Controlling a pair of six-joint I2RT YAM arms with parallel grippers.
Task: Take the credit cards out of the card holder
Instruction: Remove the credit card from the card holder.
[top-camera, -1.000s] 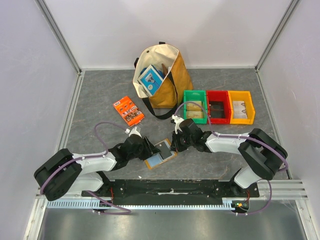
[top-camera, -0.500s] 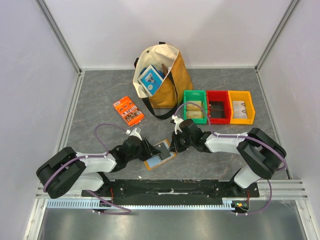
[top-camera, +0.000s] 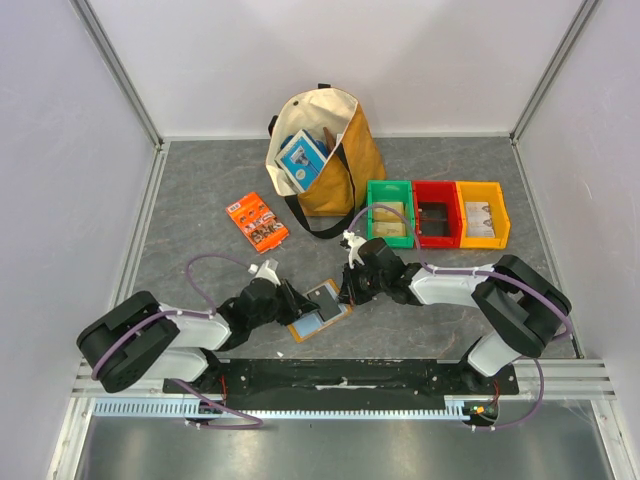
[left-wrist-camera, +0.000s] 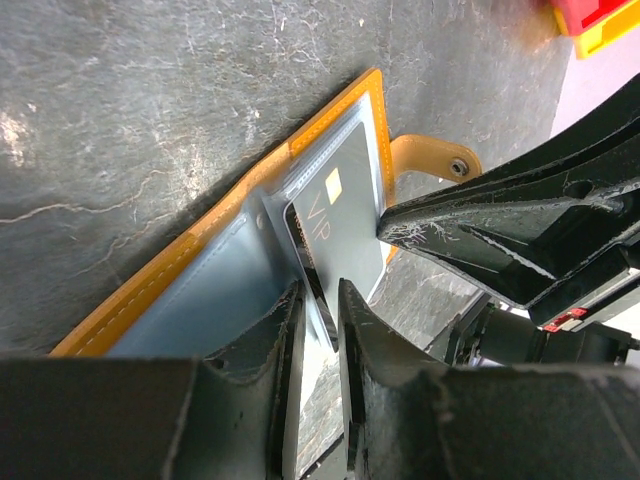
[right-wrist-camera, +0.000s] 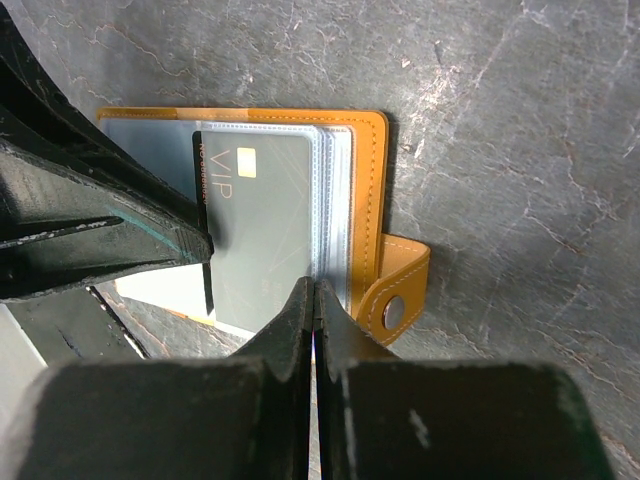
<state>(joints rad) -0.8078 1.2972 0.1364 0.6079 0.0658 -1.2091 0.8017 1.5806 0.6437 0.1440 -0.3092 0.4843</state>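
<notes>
Card holder (right-wrist-camera: 370, 190) open | my left claw (left-wrist-camera: 320, 300) narrow round black card (right-wrist-camera: 265, 230) edge, grip unclear | my right claw (right-wrist-camera: 314, 290) shut

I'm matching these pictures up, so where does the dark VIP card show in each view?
Top external: the VIP card is at lower centre, on the open card holder.
Left wrist: the card is at centre, slanted.
Right wrist: the card is left of centre.
Shared landmark: the orange card holder under it.
</notes>
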